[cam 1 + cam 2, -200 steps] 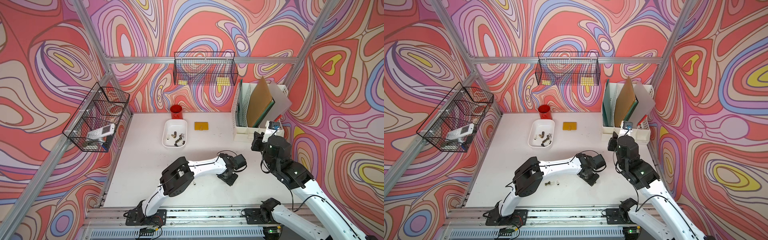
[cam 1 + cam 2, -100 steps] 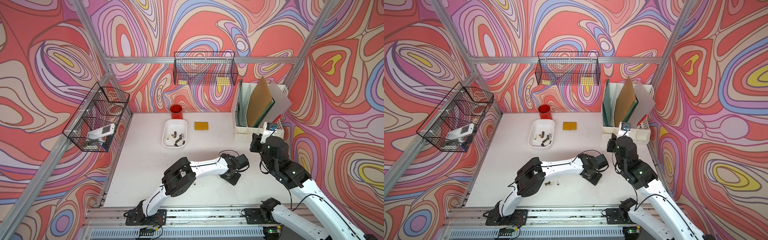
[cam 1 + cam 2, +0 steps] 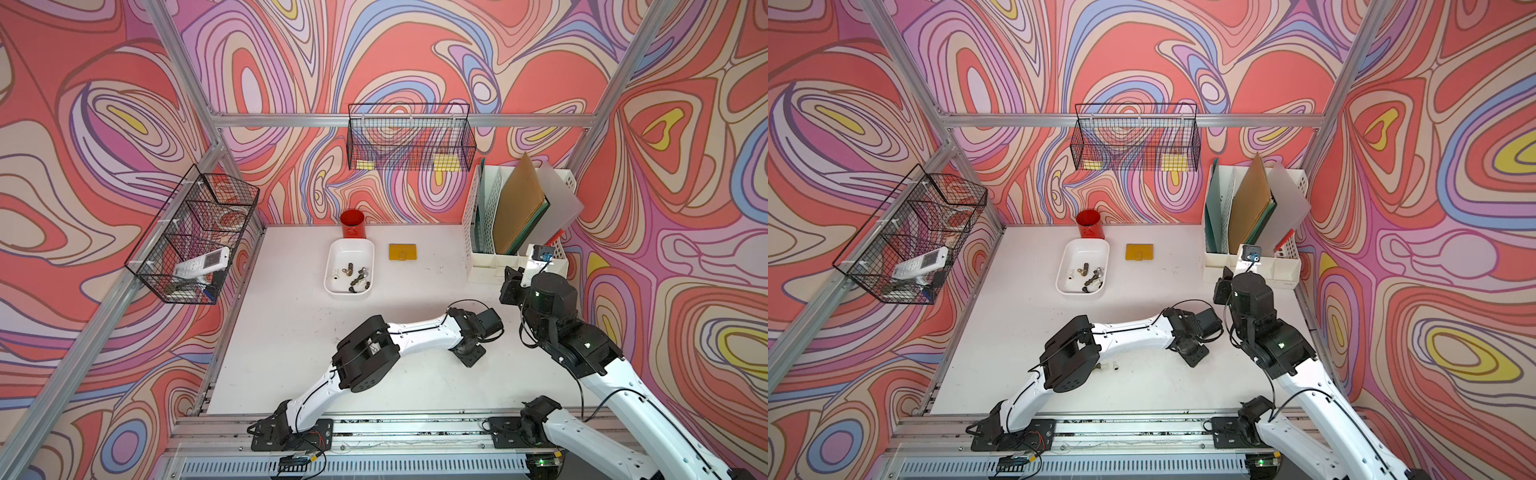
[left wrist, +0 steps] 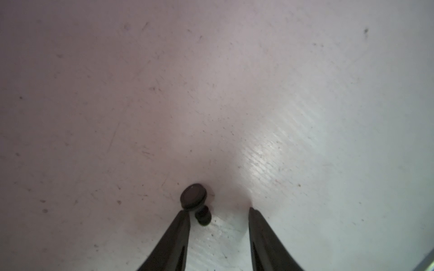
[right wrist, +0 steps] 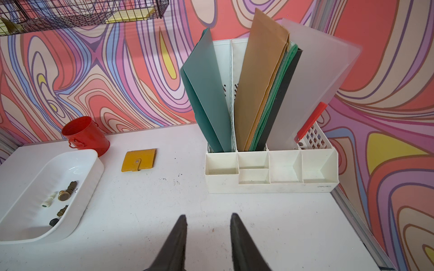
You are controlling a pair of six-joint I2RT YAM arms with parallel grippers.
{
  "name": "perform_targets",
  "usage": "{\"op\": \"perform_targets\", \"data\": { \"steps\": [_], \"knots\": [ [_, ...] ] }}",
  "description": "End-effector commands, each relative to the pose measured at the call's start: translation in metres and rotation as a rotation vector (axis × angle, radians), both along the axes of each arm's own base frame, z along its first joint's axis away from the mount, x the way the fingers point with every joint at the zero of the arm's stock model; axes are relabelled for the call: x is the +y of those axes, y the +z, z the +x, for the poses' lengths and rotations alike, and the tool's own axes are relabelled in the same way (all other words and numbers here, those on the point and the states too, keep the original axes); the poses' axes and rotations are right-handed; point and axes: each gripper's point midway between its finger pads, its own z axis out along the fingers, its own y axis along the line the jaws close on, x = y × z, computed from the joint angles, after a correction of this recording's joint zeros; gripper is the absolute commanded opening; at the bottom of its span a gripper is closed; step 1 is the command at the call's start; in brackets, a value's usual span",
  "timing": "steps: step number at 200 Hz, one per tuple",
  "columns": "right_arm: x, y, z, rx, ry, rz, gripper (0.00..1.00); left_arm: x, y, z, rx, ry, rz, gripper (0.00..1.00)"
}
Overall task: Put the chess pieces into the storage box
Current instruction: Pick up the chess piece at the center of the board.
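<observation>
The storage box [image 3: 351, 251] [image 3: 1088, 251] [image 5: 23, 218], a shallow white tray, sits at the back middle of the table. Several chess pieces [image 3: 355, 276] [image 3: 1090, 276] [image 5: 64, 194] lie in it. A black chess piece [image 4: 195, 201] lies on its side on the table, touching the tip of one finger of my open left gripper [image 4: 218, 211]. In both top views the left wrist [image 3: 471, 332] [image 3: 1187, 332] hides that piece. Two small pieces [image 3: 1106, 365] lie on the table by the left arm's elbow. My right gripper [image 5: 207, 218] [image 3: 513, 282] hangs open and empty over bare table.
A red cup [image 3: 352, 223] stands behind the box, with a yellow card holder [image 3: 403, 252] to its right. A white file rack with folders [image 3: 515, 232] fills the back right corner, just beyond my right gripper. Wire baskets [image 3: 195, 237] [image 3: 409, 141] hang on the walls.
The left arm's elbow and wrist have slid a little to the right. The right arm has shifted only slightly, its jaws a touch narrower.
</observation>
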Motion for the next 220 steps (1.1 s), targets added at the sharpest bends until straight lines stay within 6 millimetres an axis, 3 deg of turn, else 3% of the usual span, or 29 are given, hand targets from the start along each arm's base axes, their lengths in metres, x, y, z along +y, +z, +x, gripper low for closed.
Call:
{"op": "perform_targets", "data": {
  "steps": [1,63,121,163,191,220],
  "knots": [
    [-0.001,-0.001,-0.001,0.007,0.002,-0.003,0.33,0.002,-0.013,0.01,-0.052,-0.042,0.067,0.46],
    [-0.001,-0.001,0.002,0.014,-0.001,-0.022,0.33,0.009,-0.02,0.022,-0.034,-0.03,0.082,0.4],
    [0.003,-0.005,0.007,0.025,0.006,-0.027,0.34,0.021,-0.03,0.021,-0.013,-0.06,0.14,0.2],
    [0.006,-0.002,0.009,0.019,0.015,-0.023,0.33,0.026,-0.035,0.024,0.006,-0.047,0.154,0.13],
    [0.007,-0.002,0.01,0.021,0.019,-0.016,0.34,0.026,-0.024,0.033,0.003,-0.011,0.116,0.12],
    [0.009,-0.001,0.009,0.021,0.025,0.004,0.33,0.023,0.018,0.052,-0.013,0.041,0.003,0.12]
  ]
}}
